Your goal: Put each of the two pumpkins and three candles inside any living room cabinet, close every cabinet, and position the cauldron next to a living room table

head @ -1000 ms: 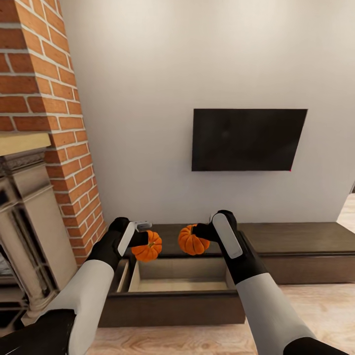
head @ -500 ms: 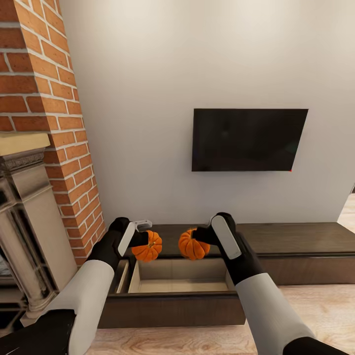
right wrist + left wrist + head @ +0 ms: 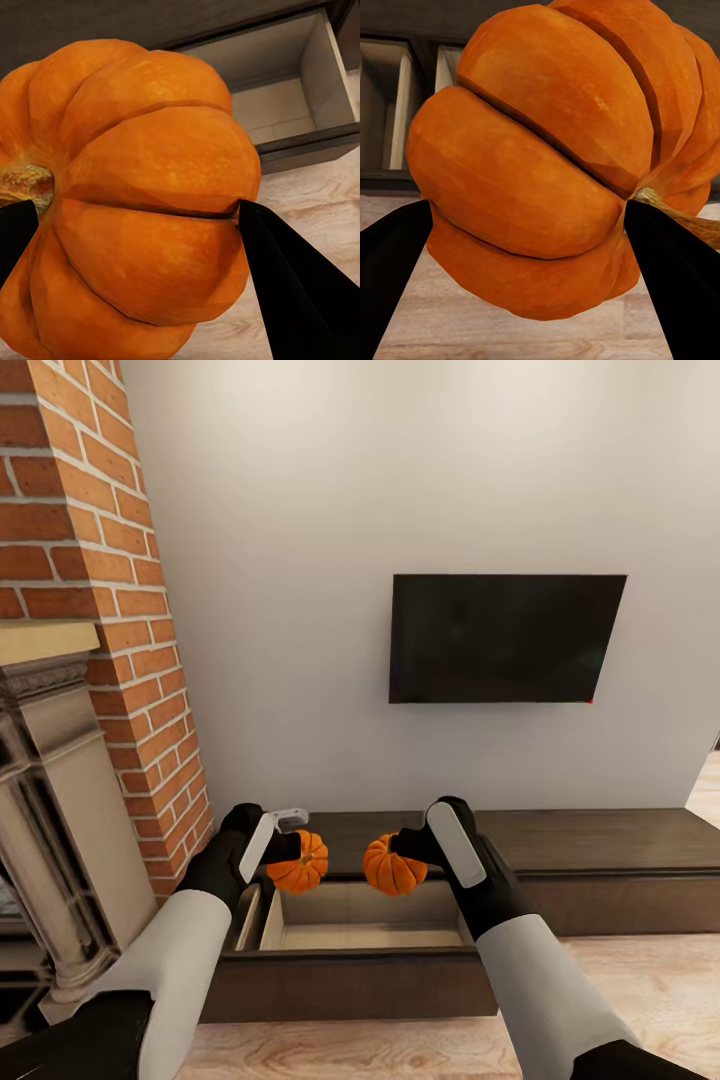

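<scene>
Each hand carries one bright orange ribbed pumpkin. My left gripper (image 3: 285, 848) is shut on the left pumpkin (image 3: 299, 862), which looms large between the dark fingers (image 3: 390, 262) in the left wrist view (image 3: 547, 172). My right gripper (image 3: 405, 847) is shut on the right pumpkin (image 3: 393, 866) (image 3: 142, 202). Both pumpkins hang above the back edge of an open drawer (image 3: 365, 925) of the long, low dark brown cabinet (image 3: 600, 855). The drawer's pale beige inside (image 3: 285, 97) holds nothing that I can see. Candles, cauldron and table are out of view.
A red brick chimney (image 3: 90, 560) and a stone fireplace surround (image 3: 50, 840) stand close on the left. A black television (image 3: 500, 638) hangs on the white wall above the cabinet. Light wood floor (image 3: 650, 980) runs in front of the cabinet.
The right pumpkin has sunk slightly toward the drawer. The view has shifted a little, with the television and fireplace mantel higher in the picture.
</scene>
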